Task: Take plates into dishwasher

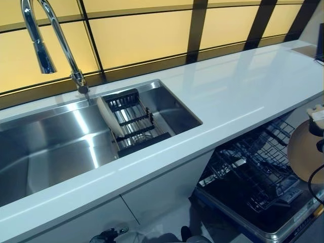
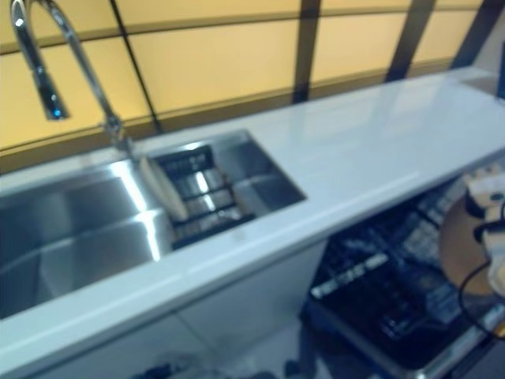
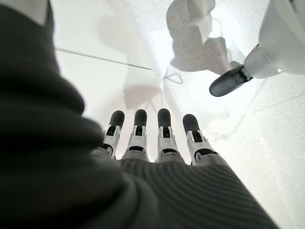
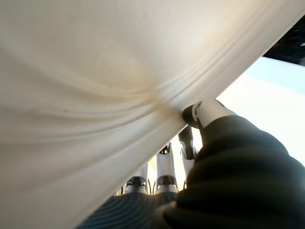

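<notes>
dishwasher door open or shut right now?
Open. The dishwasher door is folded down below the counter, and its wire rack is exposed, with no dishes visible in it. The right hand holds a plate over it.

A kitchen: stainless steel sink (image 1: 55, 147) with tall chrome tap (image 1: 48, 35), white countertop (image 1: 243, 86), open dishwasher's black wire rack (image 1: 253, 167).

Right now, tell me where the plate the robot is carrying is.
The plate is at the far right of the eye views, held in the right hand above the open dishwasher's rack, just past the counter edge.
</notes>
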You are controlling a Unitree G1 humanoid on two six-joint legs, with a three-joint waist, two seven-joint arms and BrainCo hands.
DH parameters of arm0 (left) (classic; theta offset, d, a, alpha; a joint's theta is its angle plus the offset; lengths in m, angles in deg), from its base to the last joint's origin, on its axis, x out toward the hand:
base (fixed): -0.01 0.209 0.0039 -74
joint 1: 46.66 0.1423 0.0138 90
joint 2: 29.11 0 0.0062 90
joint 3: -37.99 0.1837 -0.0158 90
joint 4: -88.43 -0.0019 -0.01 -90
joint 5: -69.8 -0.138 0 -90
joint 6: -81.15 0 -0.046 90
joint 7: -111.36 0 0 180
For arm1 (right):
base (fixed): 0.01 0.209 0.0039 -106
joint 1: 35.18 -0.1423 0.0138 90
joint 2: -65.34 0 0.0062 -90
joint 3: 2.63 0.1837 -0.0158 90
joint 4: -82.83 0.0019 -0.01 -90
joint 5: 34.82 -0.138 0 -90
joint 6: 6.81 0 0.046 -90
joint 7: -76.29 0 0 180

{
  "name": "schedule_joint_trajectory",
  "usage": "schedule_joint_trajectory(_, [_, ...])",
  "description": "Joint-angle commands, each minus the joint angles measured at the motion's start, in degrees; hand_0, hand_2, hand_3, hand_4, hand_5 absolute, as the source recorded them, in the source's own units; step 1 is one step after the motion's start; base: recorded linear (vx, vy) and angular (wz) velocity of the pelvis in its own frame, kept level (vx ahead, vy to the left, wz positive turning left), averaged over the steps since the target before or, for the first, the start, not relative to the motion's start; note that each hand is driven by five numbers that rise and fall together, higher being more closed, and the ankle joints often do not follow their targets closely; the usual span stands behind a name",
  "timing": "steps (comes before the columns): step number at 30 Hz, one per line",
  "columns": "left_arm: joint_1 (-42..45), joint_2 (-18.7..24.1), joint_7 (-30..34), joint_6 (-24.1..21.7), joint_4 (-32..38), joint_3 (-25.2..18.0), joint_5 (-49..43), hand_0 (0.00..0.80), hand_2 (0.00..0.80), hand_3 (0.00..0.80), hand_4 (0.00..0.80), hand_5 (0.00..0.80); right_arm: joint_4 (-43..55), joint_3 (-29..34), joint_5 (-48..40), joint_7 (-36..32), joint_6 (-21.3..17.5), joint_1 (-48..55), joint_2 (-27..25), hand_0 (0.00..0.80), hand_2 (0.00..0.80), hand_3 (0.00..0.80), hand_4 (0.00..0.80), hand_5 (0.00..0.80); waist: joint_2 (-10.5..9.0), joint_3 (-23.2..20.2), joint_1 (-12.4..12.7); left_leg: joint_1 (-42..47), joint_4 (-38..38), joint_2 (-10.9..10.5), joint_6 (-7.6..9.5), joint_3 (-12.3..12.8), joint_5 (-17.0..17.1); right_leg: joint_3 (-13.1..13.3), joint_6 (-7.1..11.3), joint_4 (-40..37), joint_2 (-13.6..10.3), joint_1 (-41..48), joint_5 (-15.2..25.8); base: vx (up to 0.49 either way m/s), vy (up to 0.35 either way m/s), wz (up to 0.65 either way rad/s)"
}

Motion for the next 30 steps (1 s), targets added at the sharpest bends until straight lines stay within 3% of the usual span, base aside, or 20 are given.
schedule_joint_trajectory(1, [-3.2,2.2,0.6,0.0,-1.4,0.5,-2.4,0.0,0.0,0.0,0.0,0.0,-2.6,-1.8,3.3,0.1,4.2,-9.5,3.0,0.8,0.8,0.8,0.8,0.8,-3.76,1.8,2.2,3.7,1.3,-1.4,6.12,-1.9,-6.4,-1.7,5.67,0.7,-3.1,-1.4,0.3,0.005,-0.006,0.13])
schedule_joint_trajectory(16, [-3.5,1.9,0.9,0.0,-1.1,0.9,-3.4,0.0,0.0,0.0,0.0,0.0,-2.4,-8.5,6.0,-1.7,3.8,-11.9,8.6,0.8,0.8,0.8,0.8,0.8,-3.77,2.3,4.1,3.5,0.9,-1.4,6.16,-3.4,-6.2,-3.5,5.72,0.9,-3.7,-1.4,0.2,0.003,-0.004,0.03])
schedule_joint_trajectory(30, [-3.7,1.9,1.4,0.3,-0.8,1.8,-5.2,0.0,0.0,0.0,0.0,0.0,-7.3,-16.7,6.6,-4.0,7.0,-13.8,15.3,0.8,0.8,0.8,0.8,0.8,-3.34,2.8,6.5,3.1,0.7,-1.2,5.88,-5.2,-5.9,-5.8,5.75,1.0,-4.4,-0.9,0.1,0.009,-0.015,0.08])
